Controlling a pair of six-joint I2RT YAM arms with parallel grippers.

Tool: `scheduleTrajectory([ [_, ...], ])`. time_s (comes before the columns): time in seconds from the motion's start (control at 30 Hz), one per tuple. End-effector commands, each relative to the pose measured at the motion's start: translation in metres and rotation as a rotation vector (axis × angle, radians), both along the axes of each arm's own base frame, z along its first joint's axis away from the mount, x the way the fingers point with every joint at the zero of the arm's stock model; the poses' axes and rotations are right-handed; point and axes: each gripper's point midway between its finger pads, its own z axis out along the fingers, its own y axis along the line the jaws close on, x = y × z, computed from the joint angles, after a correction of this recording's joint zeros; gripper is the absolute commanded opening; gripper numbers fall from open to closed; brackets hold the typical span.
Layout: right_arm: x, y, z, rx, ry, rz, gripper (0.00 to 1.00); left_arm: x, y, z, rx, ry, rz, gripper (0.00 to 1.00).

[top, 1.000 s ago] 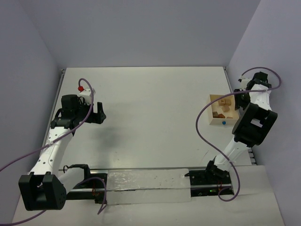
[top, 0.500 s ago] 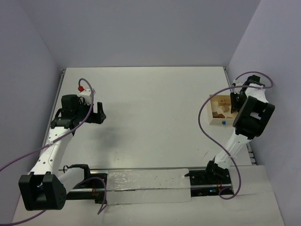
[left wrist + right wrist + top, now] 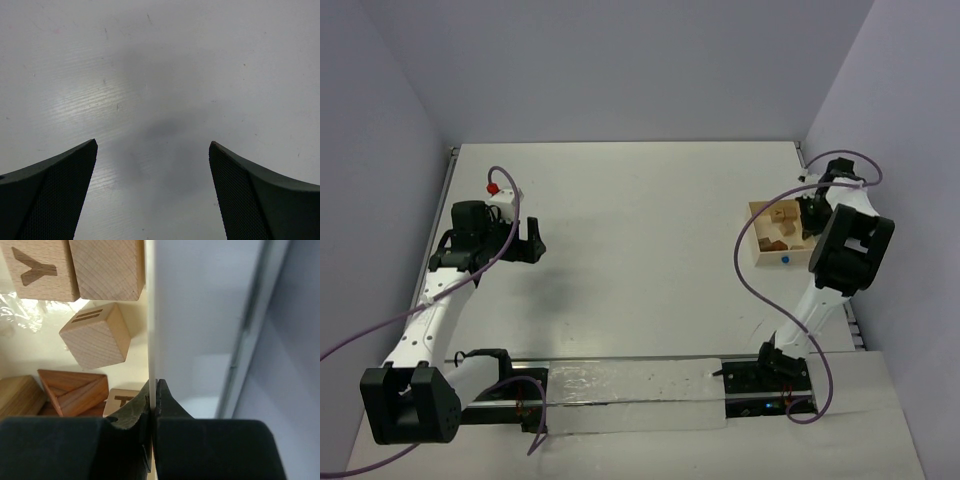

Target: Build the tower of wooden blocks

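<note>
The wood blocks [image 3: 780, 230] lie loose inside an open light-wood box [image 3: 753, 238] at the table's right side. In the right wrist view I see tan cubes marked with letters [image 3: 37, 267], a plain cube [image 3: 107, 267], a striped cube [image 3: 95, 335] and a reddish-brown wedge [image 3: 75, 390]. My right gripper [image 3: 153, 390] is shut on the box's thin right wall [image 3: 150, 315], one finger inside and one outside. My left gripper [image 3: 152, 150] hangs open over bare table at the left [image 3: 532, 240], holding nothing. The wood block tower is out of view.
The right wall of the enclosure stands close beside the box and the right arm [image 3: 845, 250]. A metal rail [image 3: 250, 340] runs along the table's right edge. Purple cables loop around both arms.
The right gripper has shut onto the box's right wall. The box has slid a little to the left with it. The left arm has not moved.
</note>
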Motion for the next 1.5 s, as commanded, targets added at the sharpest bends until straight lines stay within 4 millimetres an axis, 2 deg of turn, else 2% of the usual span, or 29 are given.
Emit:
scheduleTrajectory([
  [0.0,0.026,0.033,0.073,-0.061,-0.178,0.065,0.0,0.006,0.0,0.013,-0.005,-0.033,-0.008,0.99],
  [0.17,0.044,0.068,0.146,-0.11,-0.311,0.122,0.0,0.006,0.0,0.014,-0.006,-0.037,-0.008,0.99],
  [0.33,0.057,0.104,0.184,-0.183,-0.397,0.189,0.0,0.006,0.0,0.014,-0.007,-0.037,-0.009,0.99],
  [0.43,0.058,0.114,0.193,-0.242,-0.424,0.205,0.0,0.006,0.0,0.013,-0.009,-0.031,-0.009,0.99],
  [0.47,0.058,0.122,0.189,-0.257,-0.419,0.227,0.0,0.007,0.0,0.014,-0.008,-0.034,-0.008,0.99],
  [0.57,0.057,0.122,0.184,-0.341,-0.429,0.237,0.0,0.007,0.0,0.014,-0.008,-0.035,-0.004,0.99],
  [0.67,0.057,0.139,0.183,-0.392,-0.461,0.266,0.0,0.006,0.0,0.015,-0.01,-0.038,0.0,0.99],
  [0.83,0.056,0.176,0.188,-0.437,-0.538,0.317,0.0,0.008,0.0,0.013,-0.018,-0.02,0.013,0.99],
  [1.1,0.056,0.247,0.204,-0.643,-0.702,0.371,0.0,0.007,0.002,0.013,-0.039,0.004,0.017,0.99],
  [1.2,0.054,0.264,0.214,-0.746,-0.796,0.328,0.0,0.008,0.013,0.017,-0.047,-0.008,0.053,0.99],
  [1.23,0.056,0.278,0.222,-0.736,-0.854,0.319,0.0,0.008,0.013,0.018,-0.049,-0.01,0.053,0.99],
  [1.3,0.043,0.293,0.225,-0.842,-0.902,0.311,0.0,0.009,0.021,0.019,-0.053,-0.011,0.077,0.99],
  [1.43,0.035,0.316,0.231,-0.889,-1.015,0.242,0.0,0.009,0.034,0.02,-0.069,-0.008,0.116,0.99],
  [1.47,0.034,0.314,0.233,-0.928,-0.996,0.261,0.0,0.009,0.034,0.019,-0.067,-0.005,0.115,0.99],
])
